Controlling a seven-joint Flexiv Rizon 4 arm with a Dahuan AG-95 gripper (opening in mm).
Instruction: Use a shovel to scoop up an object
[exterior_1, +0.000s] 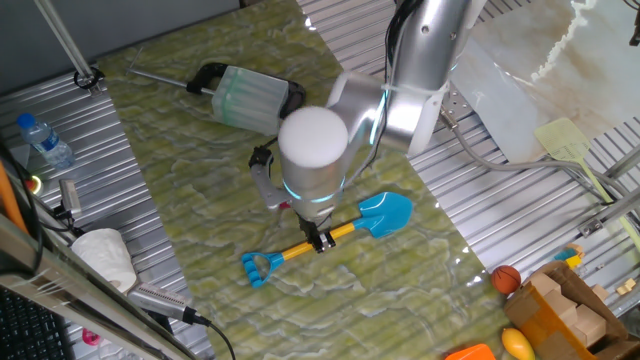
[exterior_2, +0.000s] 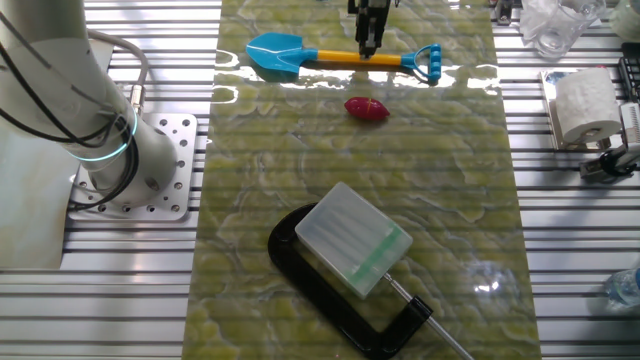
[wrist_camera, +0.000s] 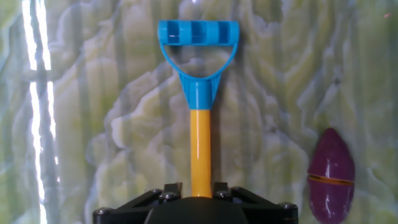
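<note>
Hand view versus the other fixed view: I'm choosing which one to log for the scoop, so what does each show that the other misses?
Only the hand view shows the shovel's D-shaped end close up, with the gripper astride the yellow shaft. Only the other fixed view shows the blue blade, the pale plastic box and the paper roll. Both show the dark red oval object lying beside the shovel, apart from it.

Two high, far looks down across the worktop (exterior_1: 200, 230) from opposite sides; one close look straight down the pincer (wrist_camera: 200, 199). Shared everywhere: shovel (wrist_camera: 199, 93).
</note>
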